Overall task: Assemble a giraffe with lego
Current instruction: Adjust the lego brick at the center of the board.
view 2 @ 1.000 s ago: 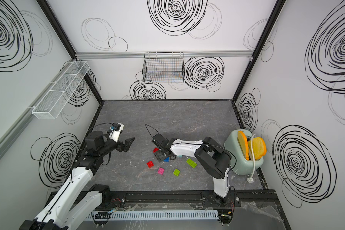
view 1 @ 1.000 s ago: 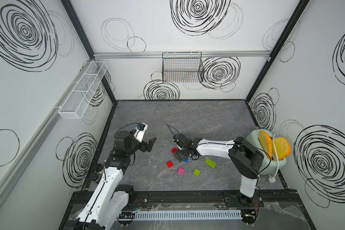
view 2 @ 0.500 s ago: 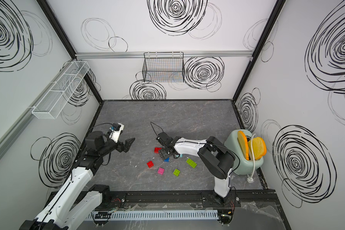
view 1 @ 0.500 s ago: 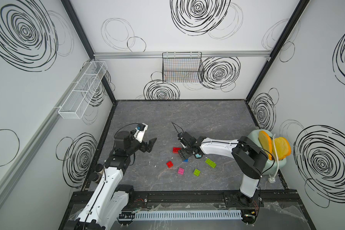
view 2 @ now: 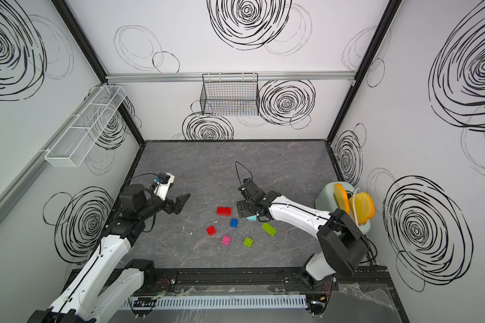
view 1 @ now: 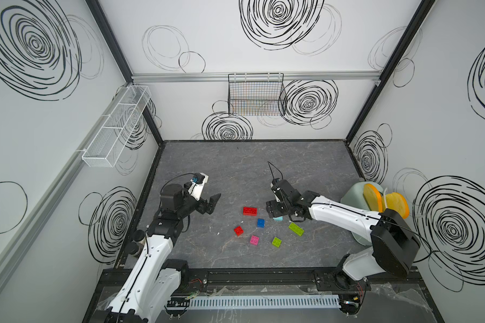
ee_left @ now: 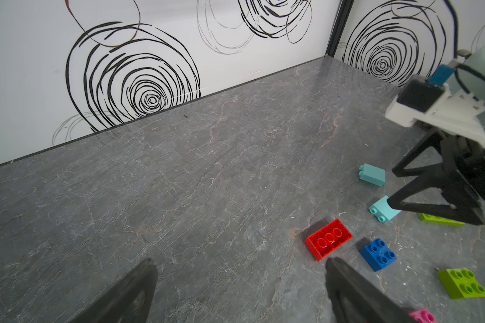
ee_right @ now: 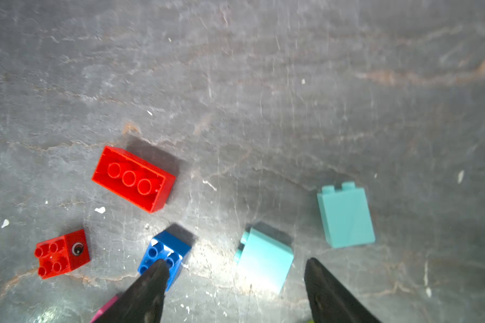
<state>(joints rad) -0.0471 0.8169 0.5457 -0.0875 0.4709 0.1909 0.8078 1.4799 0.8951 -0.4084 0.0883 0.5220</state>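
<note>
Lego (view 1: 260,223): eight bricks were found loose on the desk (view 1: 235,167), none joined; giraffe unbegun. Left jaws were held wide, empty; right jaws were parted over a cyan brick (ee_right: 263,261), ungripped.

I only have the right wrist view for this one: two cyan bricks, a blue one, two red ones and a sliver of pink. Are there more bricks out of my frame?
Observer: Yes, two. A long lime green brick and a small lime green brick lie loose near the pink brick.
Operator: Where is the other gripper?
Observer: The left gripper hangs open on the robot's left, apart from the bricks, holding nothing.
Operator: Anything besides bricks in there?
Observer: A pale green toaster with two toast slices stands on the robot's right, away from the bricks.
</note>
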